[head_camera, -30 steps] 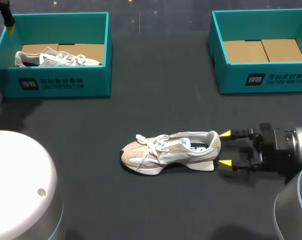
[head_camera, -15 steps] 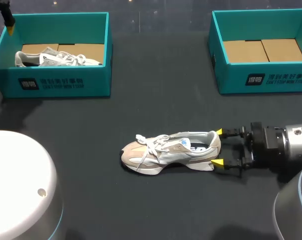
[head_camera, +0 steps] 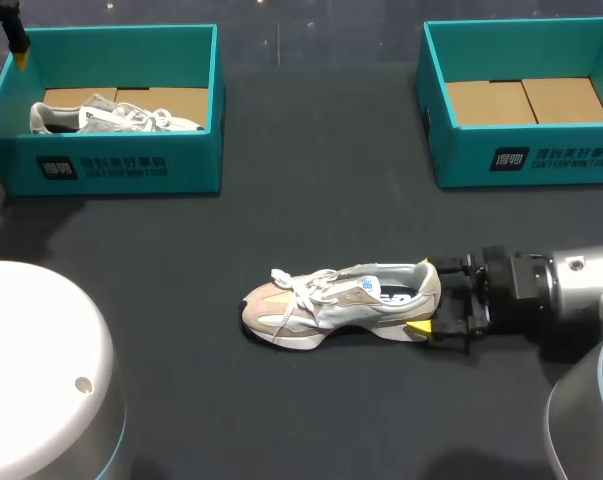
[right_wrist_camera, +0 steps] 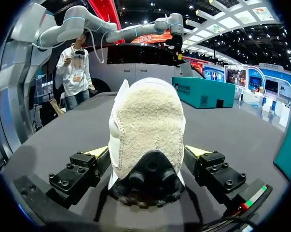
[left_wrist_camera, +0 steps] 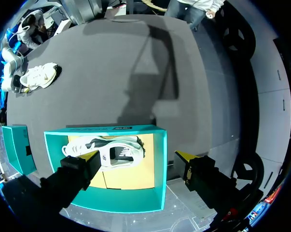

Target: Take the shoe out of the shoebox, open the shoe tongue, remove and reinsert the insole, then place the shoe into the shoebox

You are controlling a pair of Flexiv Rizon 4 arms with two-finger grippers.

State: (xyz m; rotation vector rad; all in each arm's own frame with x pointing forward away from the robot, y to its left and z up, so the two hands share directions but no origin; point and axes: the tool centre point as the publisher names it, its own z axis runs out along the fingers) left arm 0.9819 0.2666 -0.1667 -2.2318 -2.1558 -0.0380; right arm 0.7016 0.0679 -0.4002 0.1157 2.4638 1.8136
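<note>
Right tool (head_camera: pixel 422 296): fingers spread, now astride the heel of the shoe (head_camera: pixel 331 300). A second ago its tips stood clear behind the heel. The spread is unchanged and there is no pinch yet.
Shoe: on its sole at mid-bench (head_camera: pixel 311 210), toe toward my left, out of either box, unmoved.
Right box (head_camera: pixel 526 160): far right, no shoe in it.
Left box (head_camera: pixel 121 168): far left, second shoe (head_camera: pixel 111 115) inside.
Left tool (left_wrist_camera: pixel 138 157): spread, above the left box, unmoved.
Reading: a heel grip is being set up and closing likely comes next, whether to steady the shoe or carry it.
</note>
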